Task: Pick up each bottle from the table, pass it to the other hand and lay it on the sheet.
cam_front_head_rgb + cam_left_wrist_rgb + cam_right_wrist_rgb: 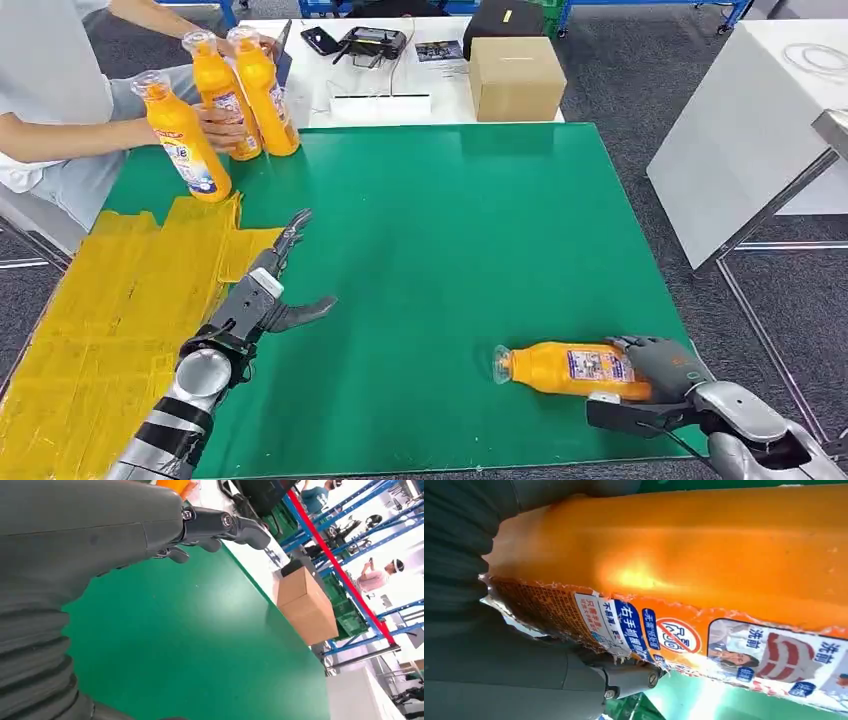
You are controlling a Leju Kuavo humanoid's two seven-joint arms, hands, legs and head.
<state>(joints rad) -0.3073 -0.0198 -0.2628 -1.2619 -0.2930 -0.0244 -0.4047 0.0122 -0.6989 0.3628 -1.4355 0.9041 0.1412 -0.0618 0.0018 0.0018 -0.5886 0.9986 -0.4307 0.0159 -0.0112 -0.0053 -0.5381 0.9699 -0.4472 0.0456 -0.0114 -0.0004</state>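
Note:
An orange bottle (565, 368) lies on its side on the green mat (450, 230) near the front right, its clear cap pointing left. My right hand (665, 375) grips its base end, fingers over the far side and thumb on the near side. The right wrist view shows the bottle's body and label (704, 560) pressed against my right hand (469, 630). My left hand (265, 295) hovers open, fingers spread, over the mat's left part at the edge of the yellow sheet (90, 330). In the left wrist view my left hand (75, 540) holds nothing above the mat (190, 645).
At the back left a person's hand (215, 125) holds three upright orange bottles (225, 95) near the sheet's far end. A cardboard box (515, 77) and electronics sit on the white table behind. A white table (760, 120) stands to the right.

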